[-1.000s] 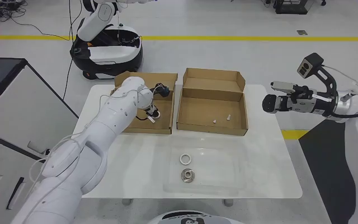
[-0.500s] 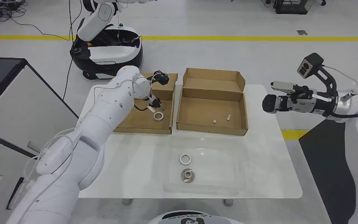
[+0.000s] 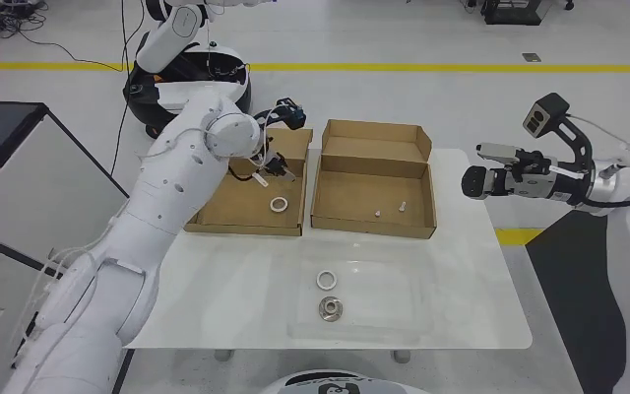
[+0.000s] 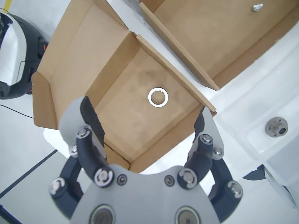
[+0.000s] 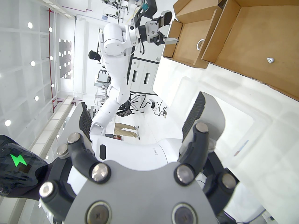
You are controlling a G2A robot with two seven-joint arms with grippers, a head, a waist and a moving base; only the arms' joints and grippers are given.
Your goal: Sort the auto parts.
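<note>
A white ring (image 3: 280, 205) lies flat on the floor of the left cardboard box (image 3: 236, 212). My left gripper (image 3: 271, 171) hangs open and empty above that box, and the left wrist view has the ring (image 4: 158, 97) straight below the gripper (image 4: 143, 110). Two small bolts (image 3: 402, 206) rest in the right cardboard box (image 3: 354, 197). In the clear tray (image 3: 413, 295) at the table's front lie another white ring (image 3: 326, 280) and a metal flanged part (image 3: 330, 308). My right gripper (image 3: 469, 182) is open and empty, held in the air off the table's right side.
The two boxes stand side by side at the back of the white table (image 3: 463, 256), their lids folded up behind. A second robot base (image 3: 192, 98) stands on the floor beyond the table. A grey cabinet (image 3: 39, 187) is to the left.
My left gripper let go of the white ring on the left box's floor, then rose and drew back toward the box's rear. The right arm kept still.
</note>
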